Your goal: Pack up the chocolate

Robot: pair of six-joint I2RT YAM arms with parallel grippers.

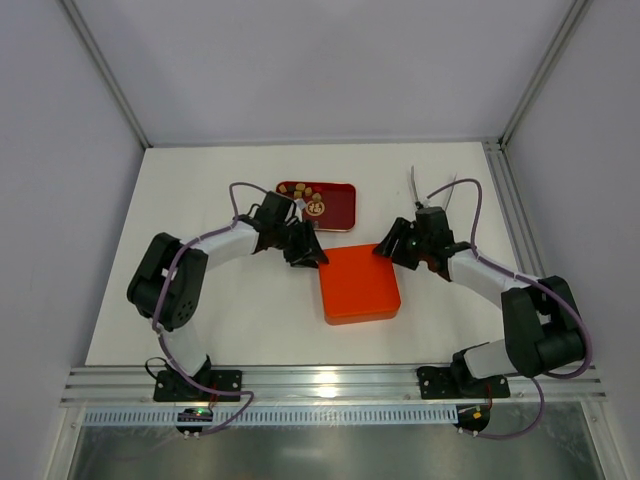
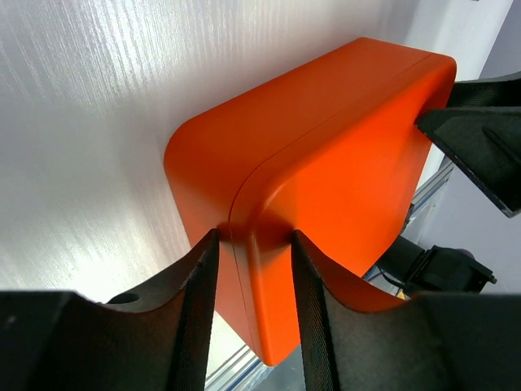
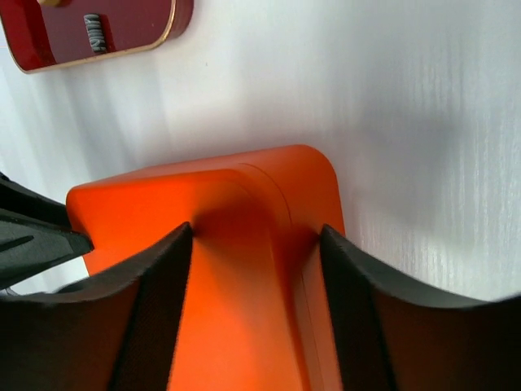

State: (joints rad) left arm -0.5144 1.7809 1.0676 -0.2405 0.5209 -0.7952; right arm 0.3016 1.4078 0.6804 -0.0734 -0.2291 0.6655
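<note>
The orange box lies on the table with its lid on. My left gripper is part open at the box's far left corner, one finger on each side of it, as the left wrist view shows. My right gripper is closing on the far right corner, with the box filling its wrist view. Several small brown and tan chocolate pieces lie in the dark red tray just behind the box. What is inside the box is hidden.
Thin metal tweezers lie on the table behind my right gripper. The red tray's corner shows at the top left of the right wrist view. The aluminium rail runs along the near table edge.
</note>
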